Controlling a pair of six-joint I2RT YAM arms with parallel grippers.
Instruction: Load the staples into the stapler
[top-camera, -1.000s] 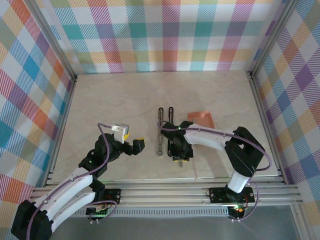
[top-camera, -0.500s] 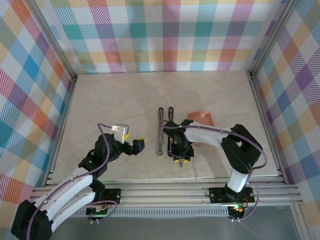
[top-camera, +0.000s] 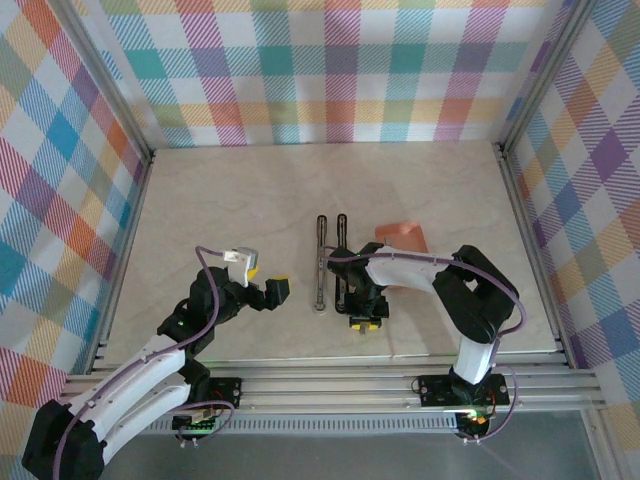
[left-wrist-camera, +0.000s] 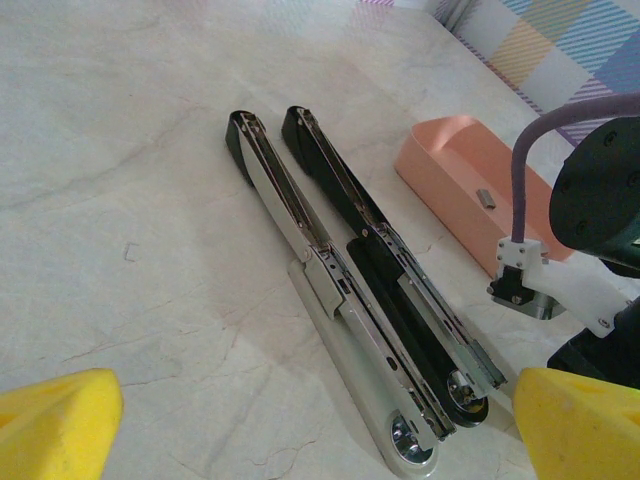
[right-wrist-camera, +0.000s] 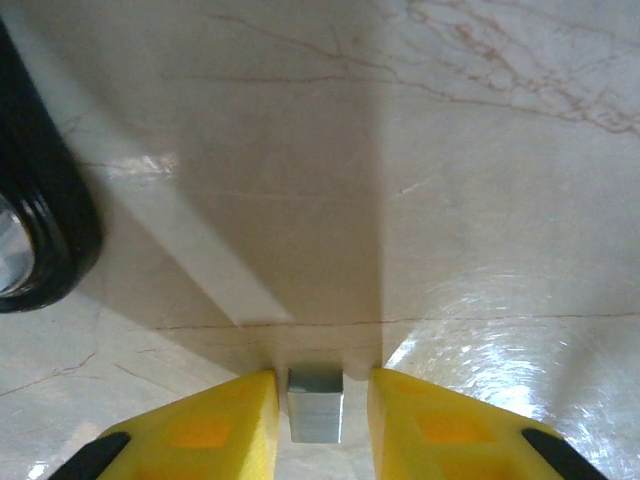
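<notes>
The 2 opened staplers lie flat side by side, running away from the robot. Beside their near ends, the right gripper (top-camera: 366, 322) angles down at the table, closing on a staple strip (right-wrist-camera: 315, 402). Left of the staplers, the left gripper (top-camera: 268, 282) faces them, jaws spread wide.

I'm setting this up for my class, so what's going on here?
Two staplers lie opened flat on the table, their magazines exposed. The right gripper is closing its yellow fingers around a small strip of staples, low over the table by the staplers' near ends. The left gripper hangs open to the staplers' left, holding nothing. A pink tray sits on the staplers' right.
</notes>
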